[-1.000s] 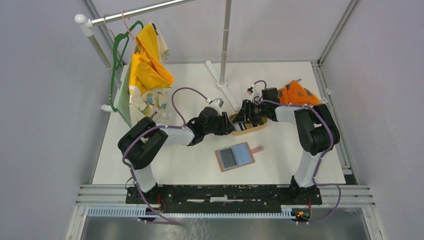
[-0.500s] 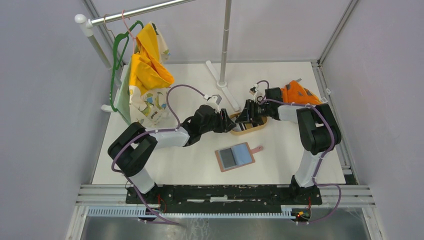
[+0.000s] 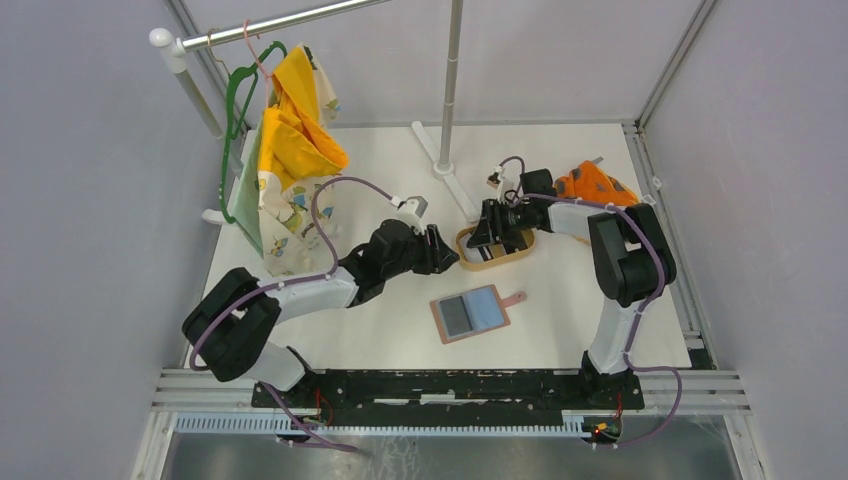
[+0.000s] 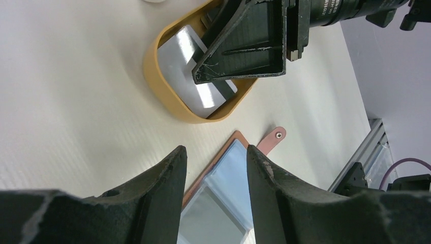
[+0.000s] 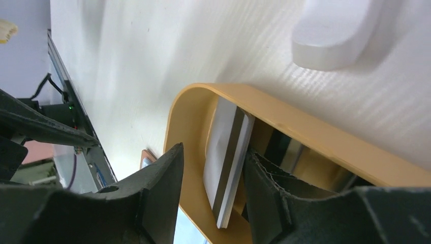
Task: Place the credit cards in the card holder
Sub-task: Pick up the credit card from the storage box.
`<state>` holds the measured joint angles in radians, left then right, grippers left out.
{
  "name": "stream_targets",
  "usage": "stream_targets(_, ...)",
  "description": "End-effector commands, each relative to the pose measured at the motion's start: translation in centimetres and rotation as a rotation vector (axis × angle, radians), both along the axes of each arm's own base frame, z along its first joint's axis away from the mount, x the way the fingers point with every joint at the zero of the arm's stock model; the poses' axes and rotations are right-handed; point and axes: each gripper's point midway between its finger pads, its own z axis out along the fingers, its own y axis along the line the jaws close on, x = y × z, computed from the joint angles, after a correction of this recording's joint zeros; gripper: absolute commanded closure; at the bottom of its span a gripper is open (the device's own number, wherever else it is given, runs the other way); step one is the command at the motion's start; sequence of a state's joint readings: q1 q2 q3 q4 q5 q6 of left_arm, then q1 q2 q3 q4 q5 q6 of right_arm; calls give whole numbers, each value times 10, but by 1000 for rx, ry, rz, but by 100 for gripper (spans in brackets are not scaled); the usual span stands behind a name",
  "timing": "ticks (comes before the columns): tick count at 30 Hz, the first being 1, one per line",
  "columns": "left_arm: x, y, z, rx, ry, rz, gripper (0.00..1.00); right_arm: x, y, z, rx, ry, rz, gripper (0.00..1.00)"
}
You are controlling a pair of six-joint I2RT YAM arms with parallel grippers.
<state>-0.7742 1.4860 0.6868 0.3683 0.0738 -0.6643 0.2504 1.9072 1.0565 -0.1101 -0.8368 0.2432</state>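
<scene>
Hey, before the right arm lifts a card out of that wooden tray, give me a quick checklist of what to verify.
1. Card holder lying open, pockets up: ok.
2. Right gripper down in the tray, fingers astride a white card: ok.
3. Card clamped: not ok, a gap shows beside one finger.
4. Left gripper open, empty, outside the tray: ok.
5. How many cards would lift: cannot tell.
</scene>
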Motion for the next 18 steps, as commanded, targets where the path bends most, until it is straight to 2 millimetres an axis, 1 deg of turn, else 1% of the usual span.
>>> stream_targets(1, 0, 11, 10, 26, -71, 9, 46, -1, 6, -7, -68, -45, 68, 48)
stream_targets(7, -4, 16, 12, 24, -73, 16, 46, -6, 7, -22, -85, 3, 69, 49)
stream_targets(10, -4, 18, 13, 22, -75, 21, 47, -8, 9, -19, -64, 12, 74, 50)
stream_targets(12, -4, 18, 14, 20, -75, 21, 46, -8, 10, -16, -58, 10, 76, 54)
stream_targets(18, -6, 19, 14, 19, -74, 22, 47, -6, 8, -10, -52, 6, 71, 70)
